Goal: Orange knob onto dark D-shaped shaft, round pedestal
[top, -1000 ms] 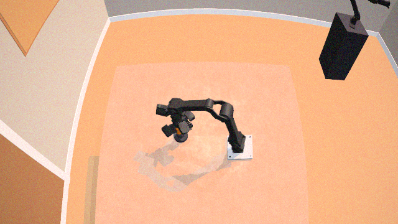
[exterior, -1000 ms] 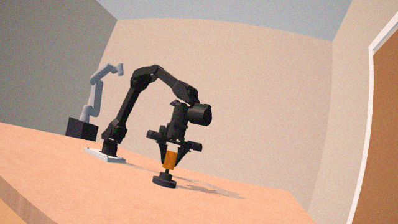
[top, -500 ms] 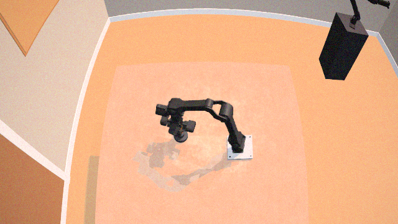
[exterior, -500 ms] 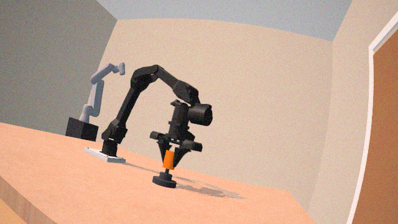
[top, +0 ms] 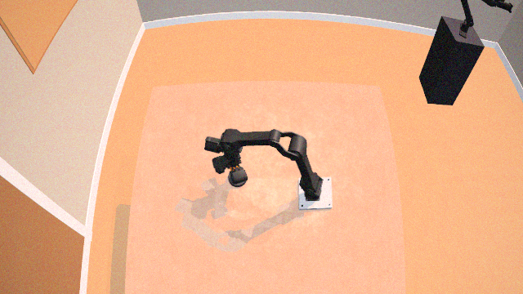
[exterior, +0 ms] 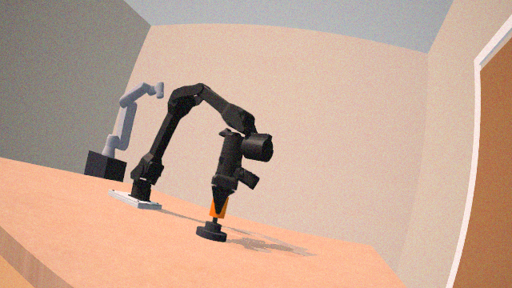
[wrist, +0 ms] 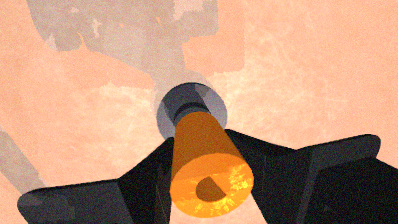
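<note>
The orange knob (exterior: 224, 211) (wrist: 202, 137) is held between the fingers of my gripper (exterior: 218, 212) (wrist: 199, 138), which is shut on it. In the wrist view its top face shows a D-shaped hole. The round dark pedestal (exterior: 211, 234) (wrist: 218, 111) stands under the knob. In the exterior view a short piece of the dark shaft (exterior: 215, 220) shows between the knob's lower end and the pedestal's raised step, and the knob leans slightly. Whether the shaft tip is inside the hole is hidden. In the top view the gripper covers most of the knob and pedestal.
The arm's white base plate (top: 327, 192) (exterior: 124, 197) is bolted to the table to one side of the pedestal. A dark block (top: 449, 65) (exterior: 96, 164) bearing another arm stands far behind. The arm's shadow falls on the table beside the pedestal.
</note>
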